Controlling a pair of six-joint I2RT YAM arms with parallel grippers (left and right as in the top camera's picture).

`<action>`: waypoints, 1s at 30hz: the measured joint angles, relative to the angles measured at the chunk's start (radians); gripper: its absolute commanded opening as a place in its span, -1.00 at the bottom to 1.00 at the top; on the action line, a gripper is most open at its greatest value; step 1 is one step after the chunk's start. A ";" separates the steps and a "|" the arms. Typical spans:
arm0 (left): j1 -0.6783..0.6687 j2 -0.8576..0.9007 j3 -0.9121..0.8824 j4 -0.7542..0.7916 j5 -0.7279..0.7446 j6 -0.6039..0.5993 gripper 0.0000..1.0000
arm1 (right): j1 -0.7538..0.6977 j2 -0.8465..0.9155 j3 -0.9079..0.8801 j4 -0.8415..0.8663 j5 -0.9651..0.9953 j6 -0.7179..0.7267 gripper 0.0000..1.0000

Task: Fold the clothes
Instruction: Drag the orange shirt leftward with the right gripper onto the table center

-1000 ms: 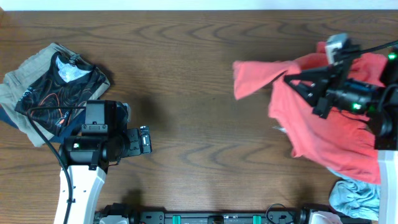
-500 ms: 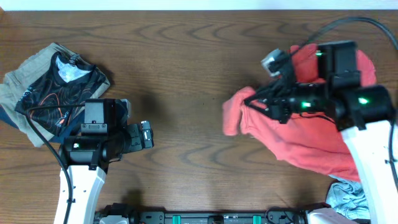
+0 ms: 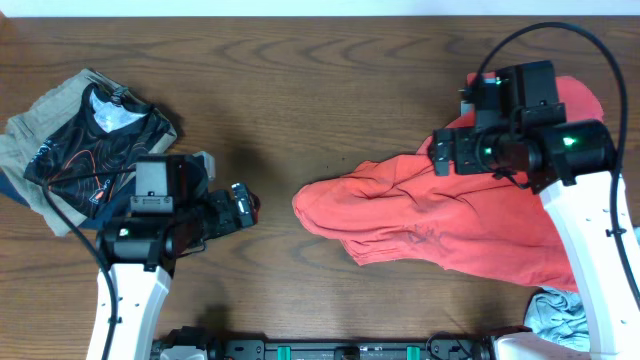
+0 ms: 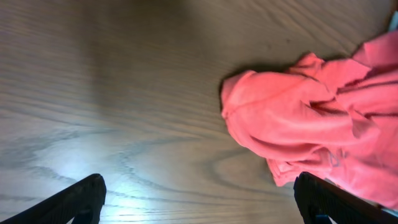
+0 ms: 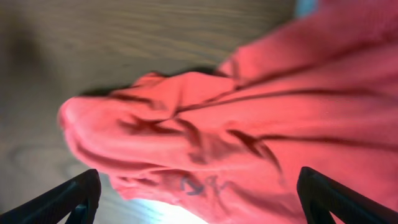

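coral-red t-shirt (image 3: 450, 225) lies crumpled on the right half of the wooden table (image 3: 300, 90), a bunched edge reaching the centre. right gripper (image 5: 199, 199) above it, fingers spread wide, grips nothing; left gripper (image 3: 243, 205), also spread, is apart to the left near a black patterned shirt (image 3: 95, 140).

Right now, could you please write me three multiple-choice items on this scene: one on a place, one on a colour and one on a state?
1. Where does the coral-red T-shirt lie?
A) far-left corner
B) right half of the table
C) front-left edge

2. What colour are the lines on the black shirt?
A) green
B) orange
C) blue

3. How is the T-shirt?
A) crumpled
B) neatly folded
C) spread flat

Answers:
1 B, it reaches from about the middle to the right edge.
2 B, orange curves cross its front.
3 A, it is bunched in deep wrinkles.
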 measured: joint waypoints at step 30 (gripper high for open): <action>-0.468 0.729 0.020 0.632 0.043 -0.227 -0.87 | -0.267 0.000 0.000 -0.141 0.109 0.082 0.99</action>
